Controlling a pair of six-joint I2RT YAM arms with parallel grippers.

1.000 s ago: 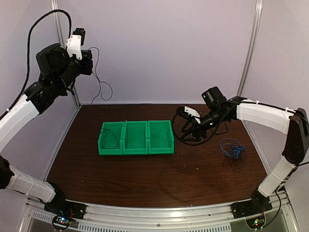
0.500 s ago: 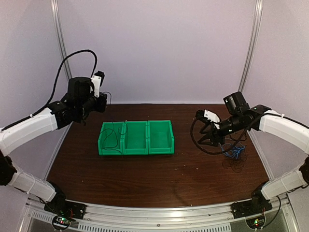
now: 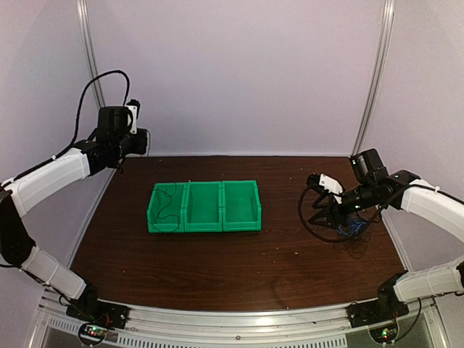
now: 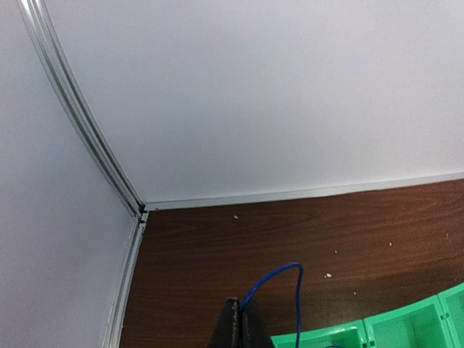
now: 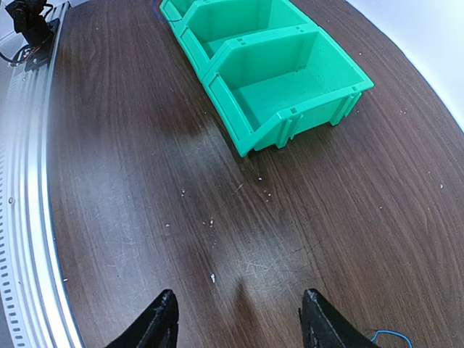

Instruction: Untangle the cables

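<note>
A tangle of cables [image 3: 353, 230], bright blue ones mixed with black, lies on the table at the right. My right gripper [image 3: 330, 214] hangs open just left of it and holds nothing. In the right wrist view its jaws [image 5: 241, 320] stand wide over bare wood, with a bit of blue cable [image 5: 384, 336] at the lower right edge. My left gripper [image 4: 241, 308] is shut on a single blue cable [image 4: 290, 270] that arches up from the jaws. In the top view that gripper [image 3: 140, 140] is at the back left, and the cable's end [image 3: 168, 209] trails into the left green bin.
Three joined green bins [image 3: 239, 221] stand in a row at the table's middle left, also in the right wrist view [image 5: 290, 119]. The back wall and a metal corner post [image 4: 87, 130] are close to the left gripper.
The left arm came down from high at the back left, lowering its cable into the left bin. The right arm swung right to the tangle.
</note>
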